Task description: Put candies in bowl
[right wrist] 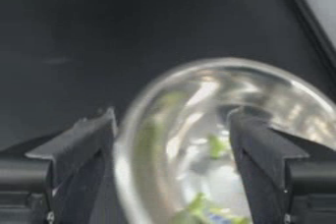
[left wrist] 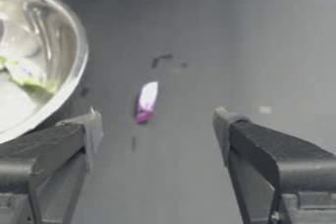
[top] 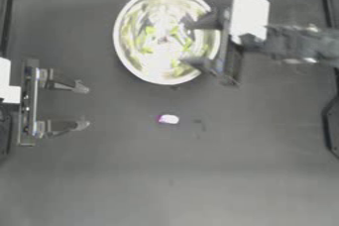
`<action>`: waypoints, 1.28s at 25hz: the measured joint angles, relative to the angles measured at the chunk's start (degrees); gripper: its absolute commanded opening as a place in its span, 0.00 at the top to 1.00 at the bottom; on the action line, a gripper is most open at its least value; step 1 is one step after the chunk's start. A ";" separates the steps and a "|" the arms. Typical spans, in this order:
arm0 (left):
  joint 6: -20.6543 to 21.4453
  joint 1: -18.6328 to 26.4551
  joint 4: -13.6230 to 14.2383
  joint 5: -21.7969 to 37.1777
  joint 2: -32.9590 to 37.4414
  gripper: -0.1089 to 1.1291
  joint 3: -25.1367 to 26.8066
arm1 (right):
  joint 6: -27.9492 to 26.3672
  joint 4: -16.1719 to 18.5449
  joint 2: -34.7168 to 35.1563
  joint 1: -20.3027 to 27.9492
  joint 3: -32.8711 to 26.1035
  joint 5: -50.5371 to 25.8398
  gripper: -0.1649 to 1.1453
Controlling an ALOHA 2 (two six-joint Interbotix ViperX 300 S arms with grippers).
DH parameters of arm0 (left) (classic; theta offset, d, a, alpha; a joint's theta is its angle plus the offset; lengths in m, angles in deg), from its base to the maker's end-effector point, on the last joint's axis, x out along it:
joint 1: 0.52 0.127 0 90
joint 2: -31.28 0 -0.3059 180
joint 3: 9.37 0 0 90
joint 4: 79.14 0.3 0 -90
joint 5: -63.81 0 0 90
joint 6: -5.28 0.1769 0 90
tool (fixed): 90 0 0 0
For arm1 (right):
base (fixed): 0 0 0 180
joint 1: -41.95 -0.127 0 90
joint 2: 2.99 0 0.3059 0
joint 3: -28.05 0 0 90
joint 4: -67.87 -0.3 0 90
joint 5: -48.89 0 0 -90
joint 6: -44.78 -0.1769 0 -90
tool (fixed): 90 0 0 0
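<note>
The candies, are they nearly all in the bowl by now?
Mostly, it seems. Yellow-green candies show inside the bowl, though reflections make counting them unsure. The right gripper hangs open over the bowl's rim, holding nothing. One purple-and-white candy is left on the table. The left gripper waits open at the left side, facing it.

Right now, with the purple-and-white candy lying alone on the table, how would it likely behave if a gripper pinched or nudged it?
The purple-and-white candy is tiny beside the metal bowl, so it is probably very light and would skid if nudged. It lies flat and slim on the table, so open jaws like the left gripper's would likely need to close low. Its wrapper looks glossy, possibly slippery.
</note>
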 measured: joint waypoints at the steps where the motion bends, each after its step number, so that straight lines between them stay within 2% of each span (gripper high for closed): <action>1: 0.09 0.00 0.00 0.00 0.00 0.12 0.00 | 0.00 -0.35 -2.02 -0.79 1.41 0.18 0.13; 6: 0.09 0.00 0.00 0.00 0.00 0.12 0.00 | 0.00 -3.08 -10.55 -5.19 7.82 -0.70 0.14; 15: 0.18 0.09 0.35 0.26 0.00 0.12 -0.79 | -0.09 -6.68 -21.80 -13.97 13.80 -10.55 0.15; 20: 0.26 1.14 0.53 1.93 -0.53 0.12 -2.37 | -0.18 -9.32 -28.30 -15.12 17.84 -10.81 0.15; 25: 0.26 4.66 1.23 10.81 -7.47 0.11 -9.93 | -0.26 -9.32 -29.44 -15.12 19.25 -9.84 0.15; 30: 0.26 5.89 6.42 16.70 -19.69 0.11 -19.07 | -0.26 -9.32 -29.53 -15.12 20.39 -8.53 0.15; 32: 0.35 5.71 7.56 17.58 -23.38 0.11 -21.88 | -0.18 -9.32 -29.79 -15.12 20.65 -8.00 0.15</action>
